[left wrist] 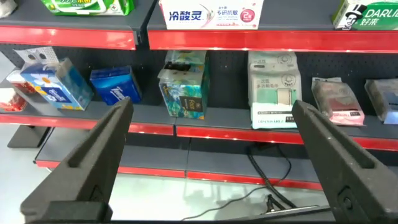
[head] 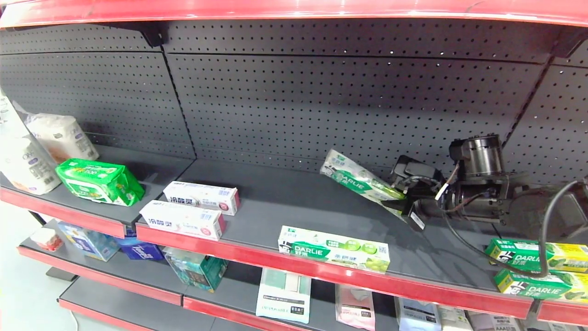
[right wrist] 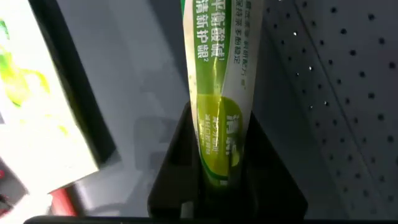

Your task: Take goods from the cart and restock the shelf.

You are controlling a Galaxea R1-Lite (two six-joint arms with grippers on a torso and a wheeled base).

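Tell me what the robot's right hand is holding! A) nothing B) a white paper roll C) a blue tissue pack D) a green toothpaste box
D: the right hand is shut on one end of the green toothpaste box, which is tilted over the shelf.

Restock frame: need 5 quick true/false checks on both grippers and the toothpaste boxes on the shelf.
1. The right gripper is shut on a green toothpaste box. True.
2. A second green toothpaste box lies along the front edge of the shelf. True.
3. The held box lies flat on the shelf. False: it is tilted, its free end raised toward the pegboard back.
4. The left gripper is open and holds nothing. True.
5. Three pink-and-white boxes lie on the shelf. False: only two, a rear pink-and-white box and a front pink-and-white box.
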